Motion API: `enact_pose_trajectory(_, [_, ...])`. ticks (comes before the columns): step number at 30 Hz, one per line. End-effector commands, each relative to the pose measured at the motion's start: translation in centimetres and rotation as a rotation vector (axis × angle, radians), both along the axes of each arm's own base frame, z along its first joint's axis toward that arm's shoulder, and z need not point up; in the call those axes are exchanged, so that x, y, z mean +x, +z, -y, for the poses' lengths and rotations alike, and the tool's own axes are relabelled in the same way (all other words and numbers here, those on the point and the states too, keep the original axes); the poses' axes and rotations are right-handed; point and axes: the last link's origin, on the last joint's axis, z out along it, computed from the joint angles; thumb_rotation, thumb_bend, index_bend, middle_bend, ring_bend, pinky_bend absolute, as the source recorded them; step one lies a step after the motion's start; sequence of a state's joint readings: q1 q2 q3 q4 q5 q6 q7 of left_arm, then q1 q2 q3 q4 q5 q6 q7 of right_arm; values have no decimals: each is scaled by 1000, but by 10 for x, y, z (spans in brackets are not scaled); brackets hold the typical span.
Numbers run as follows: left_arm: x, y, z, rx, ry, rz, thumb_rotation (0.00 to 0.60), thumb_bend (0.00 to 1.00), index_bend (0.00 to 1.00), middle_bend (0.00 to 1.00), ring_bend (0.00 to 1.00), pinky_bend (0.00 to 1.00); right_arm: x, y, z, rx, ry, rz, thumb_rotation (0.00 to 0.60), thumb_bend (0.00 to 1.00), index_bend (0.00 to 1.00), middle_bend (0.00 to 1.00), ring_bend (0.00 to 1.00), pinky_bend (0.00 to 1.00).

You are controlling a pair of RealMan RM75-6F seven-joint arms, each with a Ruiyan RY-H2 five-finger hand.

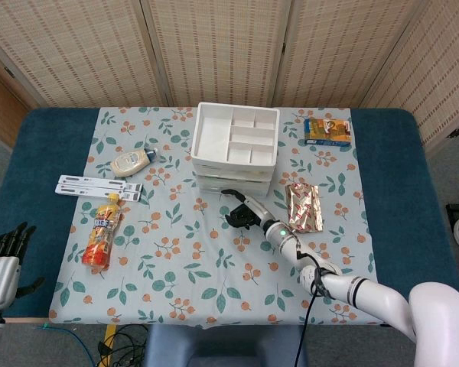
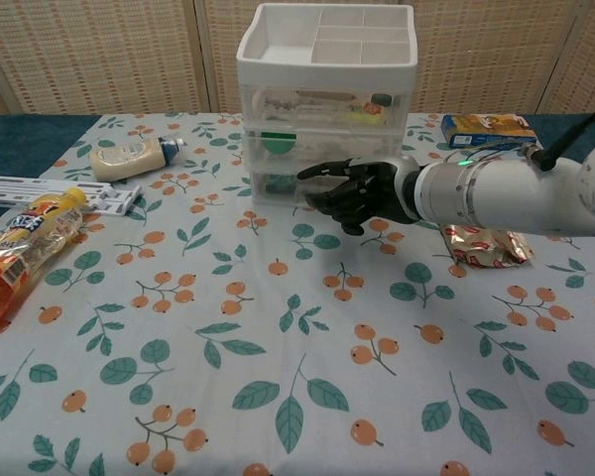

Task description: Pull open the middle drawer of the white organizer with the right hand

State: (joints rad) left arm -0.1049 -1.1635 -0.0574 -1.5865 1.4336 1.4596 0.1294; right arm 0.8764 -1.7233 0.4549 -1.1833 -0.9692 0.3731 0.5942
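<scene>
The right robot hand (image 2: 355, 192) reaches sideways, fingers loosely curled and grasping nothing, just before the white organizer (image 2: 325, 109) and its middle drawer (image 2: 322, 147). The left robot hand (image 1: 1, 258) hangs released, fingers spread, off the bench (image 1: 30, 145) edge.

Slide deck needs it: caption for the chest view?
Right robot hand poised at the front of the white organizer, middle drawer not yet pulled out.

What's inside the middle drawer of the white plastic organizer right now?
Through the clear front of the middle drawer of the white plastic organizer, a green round object shows at left. The black right hand covers the bottom drawer's right part, so anything there is hidden.
</scene>
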Motion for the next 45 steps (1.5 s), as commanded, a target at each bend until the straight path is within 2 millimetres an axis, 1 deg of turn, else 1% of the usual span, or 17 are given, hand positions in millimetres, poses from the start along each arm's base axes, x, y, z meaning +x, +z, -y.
enact_pose_trajectory(1, [0,0,0,2,1,1,600,136,81,67,107,110,-1,1,-2,4,3,-2,600,510,102,858,892,800])
enact_pose_trajectory(4, [0,1,0,2,-1,-2,600,136,81,67,107,110,-3,1,-6,7,8,-6,600,510,102,858,892,800])
enact_pose_trajectory(7, [0,1,1,3,0,1,600,136,81,67,107,110,-5,5,-13,13,23,-8,600,510,102,857,892,800])
enact_pose_trajectory(9, [1,0,1,1,-1,0,600,136,81,67,107,110,-5,10,-22,14,52,-12,600,510,99,856,893,800])
enact_pose_trajectory(12, [2,0,1,-1,-6,3,600,136,81,67,107,110,-4,22,-33,-17,117,-33,600,510,78,855,893,799])
enact_pose_trajectory(15, [2,0,1,1,-10,5,600,136,81,67,107,110,-6,38,-41,-82,200,-94,600,510,63,855,892,800])
enact_pose_trajectory(17, [2,0,1,0,-11,5,600,136,81,67,107,110,-9,50,-44,-156,267,-169,600,510,58,855,892,800])
enact_pose_trajectory(20, [3,-1,1,-2,-15,7,600,136,81,67,107,110,-13,61,-46,-263,341,-290,600,510,55,855,892,800])
enact_pose_trajectory(23, [4,-2,0,-6,-18,11,600,136,81,67,107,110,-16,68,-45,-324,364,-379,600,510,55,855,893,800])
enact_pose_trajectory(30, [3,-3,0,-8,-17,12,600,136,81,67,107,110,-20,71,-38,-375,346,-481,600,510,55,855,895,800])
enact_pose_trajectory(38, [2,-4,0,-10,-12,11,600,137,81,67,107,110,-23,67,-31,-362,312,-500,600,510,56,855,898,801])
enact_pose_trajectory(45, [2,-4,0,-11,-12,11,600,136,81,67,107,110,-23,63,-30,-347,310,-499,600,510,55,856,898,801])
